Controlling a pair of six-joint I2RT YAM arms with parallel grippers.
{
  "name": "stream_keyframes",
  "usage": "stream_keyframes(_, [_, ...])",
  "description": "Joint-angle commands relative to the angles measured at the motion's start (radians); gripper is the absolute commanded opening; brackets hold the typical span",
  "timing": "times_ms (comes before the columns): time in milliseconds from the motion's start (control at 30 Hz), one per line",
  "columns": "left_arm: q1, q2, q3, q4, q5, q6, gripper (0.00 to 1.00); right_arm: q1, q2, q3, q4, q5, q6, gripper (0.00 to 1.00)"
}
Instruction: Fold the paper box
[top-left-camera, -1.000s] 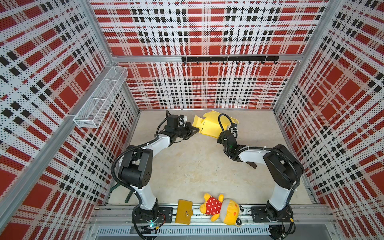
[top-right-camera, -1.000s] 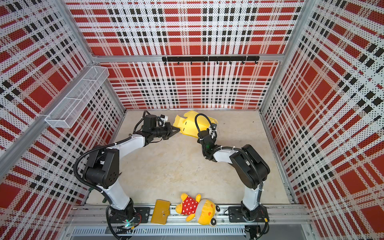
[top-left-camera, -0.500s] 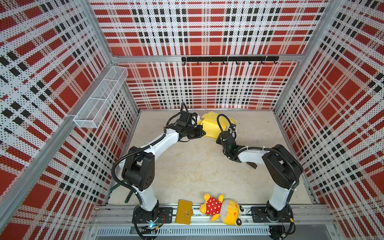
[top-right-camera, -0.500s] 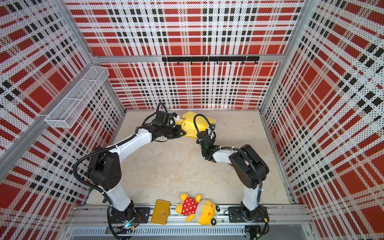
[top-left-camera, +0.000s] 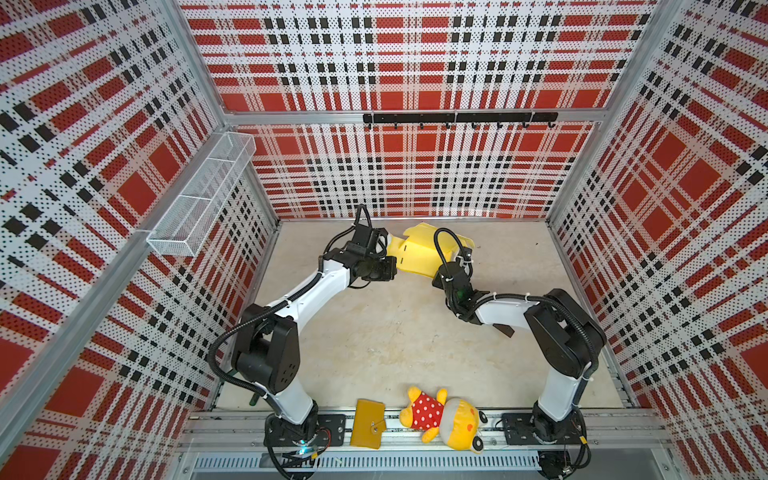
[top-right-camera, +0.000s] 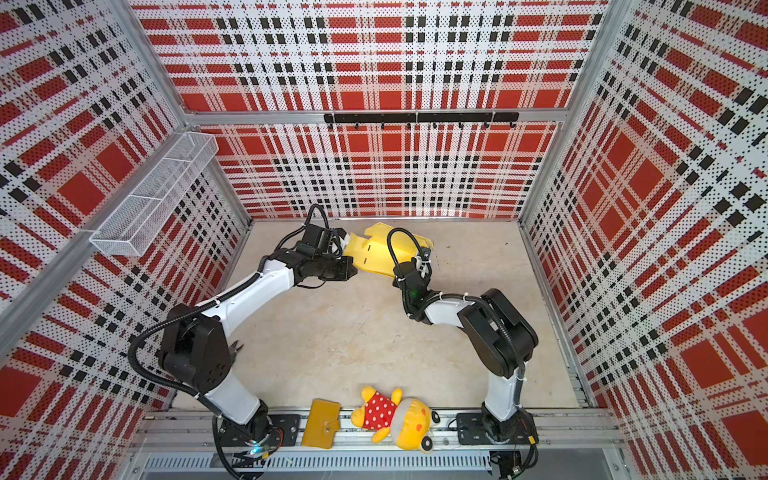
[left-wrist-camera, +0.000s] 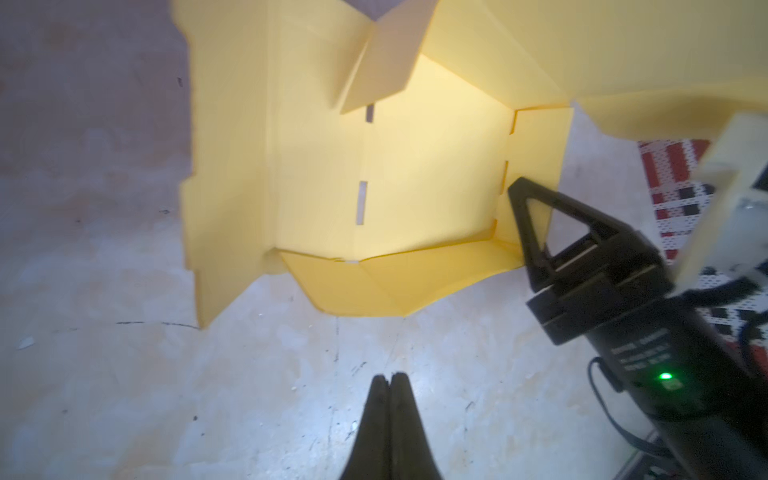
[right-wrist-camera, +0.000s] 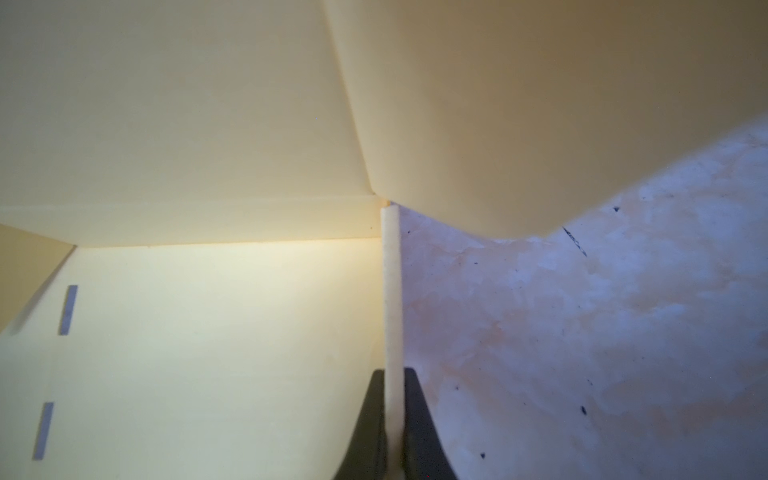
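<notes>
I have the paper box (top-left-camera: 417, 255) lying half-opened, flaps up, close to the back wall (top-left-camera: 407, 178), with my right gripper (right-wrist-camera: 392, 374) pinching one upright side flap edge-on and my left gripper (left-wrist-camera: 390, 378) clenched on nothing, just short of the box.

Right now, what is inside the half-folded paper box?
Nothing lies inside the paper box, only bare yellow panels with slots. The right hand pinches one side wall. A folded-in flap covers one inner corner, and whatever is beneath the box is hidden.
</notes>
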Motion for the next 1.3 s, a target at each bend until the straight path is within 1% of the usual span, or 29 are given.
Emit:
stream_keyframes(0, [-0.011, -0.006, 0.019, -0.043, -0.173, 0.114, 0.00, 0.002, -0.008, 0.005, 0.051, 0.017, -0.008, 0.00])
stream_keyframes(100, [-0.010, 0.015, 0.049, -0.045, -0.212, 0.134, 0.00, 0.002, -0.004, 0.007, 0.051, 0.013, -0.012, 0.00])
stream_keyframes(233, [-0.024, 0.065, 0.105, -0.047, -0.197, 0.158, 0.00, 0.004, -0.009, 0.005, 0.053, 0.014, -0.014, 0.00])
stream_keyframes(433, [-0.034, 0.128, 0.159, -0.072, -0.211, 0.162, 0.00, 0.005, -0.007, 0.003, 0.055, 0.008, -0.011, 0.00])
stream_keyframes(533, [-0.041, 0.147, 0.190, -0.088, -0.224, 0.169, 0.00, 0.008, -0.004, 0.008, 0.053, 0.008, -0.018, 0.00])
stream_keyframes(767, [-0.071, 0.190, 0.246, -0.105, -0.216, 0.187, 0.00, 0.013, -0.003, 0.011, 0.054, 0.010, -0.029, 0.00])
stream_keyframes(833, [-0.080, 0.208, 0.265, -0.120, -0.233, 0.196, 0.00, 0.013, -0.003, 0.013, 0.054, 0.008, -0.031, 0.00])
stream_keyframes(967, [-0.080, 0.234, 0.294, -0.134, -0.236, 0.201, 0.00, 0.013, -0.004, 0.013, 0.051, 0.008, -0.032, 0.00])
stream_keyframes(1133, [-0.082, 0.254, 0.314, -0.137, -0.192, 0.191, 0.00, 0.015, 0.002, 0.020, 0.049, 0.006, -0.037, 0.00])
stream_keyframes(1267, [-0.080, 0.244, 0.299, -0.119, -0.100, 0.169, 0.00, 0.015, 0.002, 0.020, 0.047, 0.006, -0.039, 0.00])
